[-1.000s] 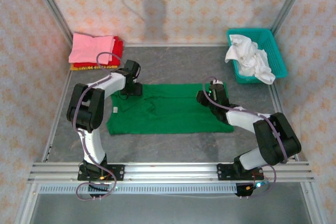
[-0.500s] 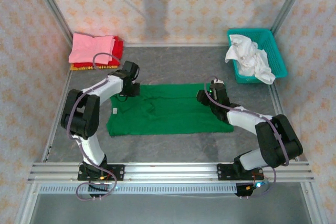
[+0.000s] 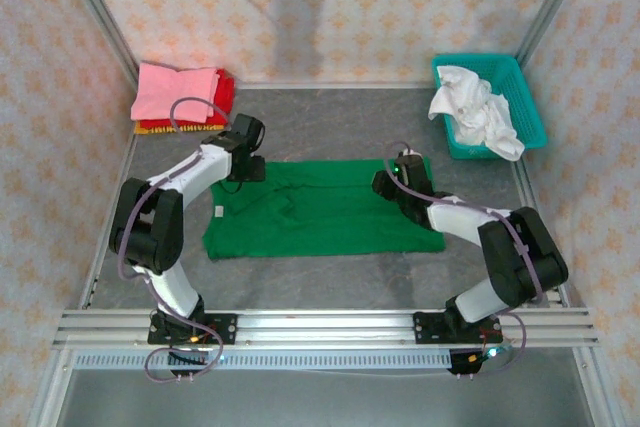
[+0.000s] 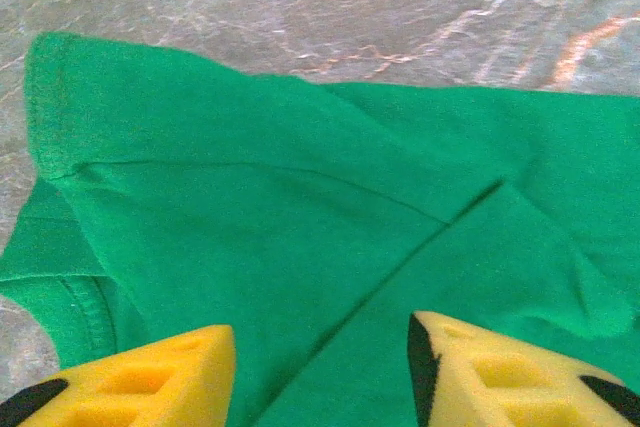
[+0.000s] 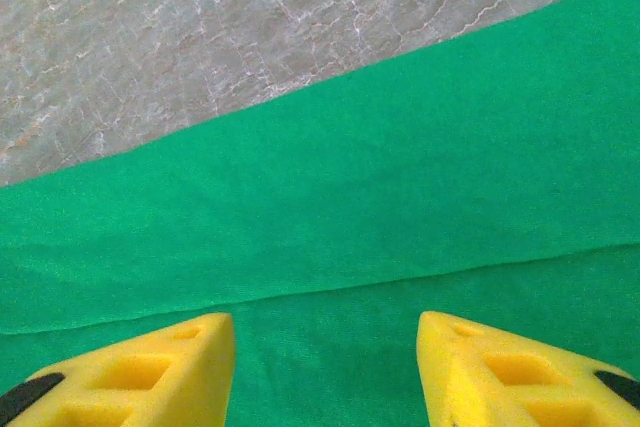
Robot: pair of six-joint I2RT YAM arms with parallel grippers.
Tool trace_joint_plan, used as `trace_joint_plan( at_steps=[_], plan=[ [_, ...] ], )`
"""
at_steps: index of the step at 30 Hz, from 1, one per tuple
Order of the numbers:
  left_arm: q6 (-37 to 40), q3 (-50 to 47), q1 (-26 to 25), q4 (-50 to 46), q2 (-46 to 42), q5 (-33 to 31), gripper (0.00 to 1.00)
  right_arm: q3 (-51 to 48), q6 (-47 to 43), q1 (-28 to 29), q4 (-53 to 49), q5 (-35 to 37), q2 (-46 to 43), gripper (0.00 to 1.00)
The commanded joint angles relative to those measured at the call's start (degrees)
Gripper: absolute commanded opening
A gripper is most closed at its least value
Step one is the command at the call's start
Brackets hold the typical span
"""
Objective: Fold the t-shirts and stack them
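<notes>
The left gripper [image 4: 315,352] stands open, holding nothing, over the far left corner of the green shirt [image 3: 320,212], and the right gripper [image 5: 325,342] is likewise open over its far right edge. The green shirt lies spread on the bench [image 3: 330,122]; it looks light, soft and limp, so I would pinch it at these far corners. The bench is grey and smooth, with a pink shirt [image 3: 175,92] on a folded stack [image 3: 226,89] beyond the left corner, a basket [image 3: 535,115] beyond the right, and walls [image 3: 350,7] close around.
</notes>
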Motion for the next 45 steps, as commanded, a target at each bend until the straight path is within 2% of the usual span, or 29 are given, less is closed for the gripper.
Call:
trace_joint_plan(
  at_steps=[1,6,8,10,11,12,15,18,28,44,45],
  plan=[
    [-0.68,0.95,1.25,-1.58,3.6,-0.01,0.5,1.61,0.93,0.09,-1.16,0.15,0.4,0.51],
    [-1.02,2.46,1.76,-1.12,8.03,3.37,0.5,1.77,0.94,0.08,-1.73,0.78,0.41,0.51],
    [-1.3,2.36,1.84,-0.61,8.7,3.62,0.47,1.77,0.94,0.05,-2.08,1.07,0.44,0.51],
    [-1.3,2.35,1.78,-0.64,8.78,3.4,0.34,1.89,0.77,0.09,-2.23,1.23,0.43,0.51],
    [-1.37,2.28,1.74,-0.69,8.46,2.97,0.2,1.95,0.77,0.08,-2.36,1.22,0.4,0.51],
    [-1.37,2.19,1.79,-0.84,7.99,2.66,0.14,1.95,0.77,0.04,-2.37,1.23,0.36,0.51],
    [-1.39,2.11,1.64,-1.84,6.45,1.31,0.12,2.1,0.94,0.04,-2.28,1.01,0.78,0.51],
    [-1.38,2.14,1.54,-3.02,5.07,0.2,0.02,2.52,1.02,0.06,-2.65,0.58,1.32,0.51],
    [-2.12,1.04,0.0,-5.7,-0.25,-2.47,0.0,2.91,1.05,0.06,-3.25,0.26,1.58,0.52],
    [-6.15,-5.8,-5.63,-9.76,-11.68,-5.62,0.0,3.2,0.68,-0.02,-3.56,1.03,1.8,0.52],
    [-6.59,-6.47,-5.98,-10.06,-12.04,-5.79,0.04,3.28,0.59,-0.04,-3.63,1.15,1.8,0.52]
  ],
)
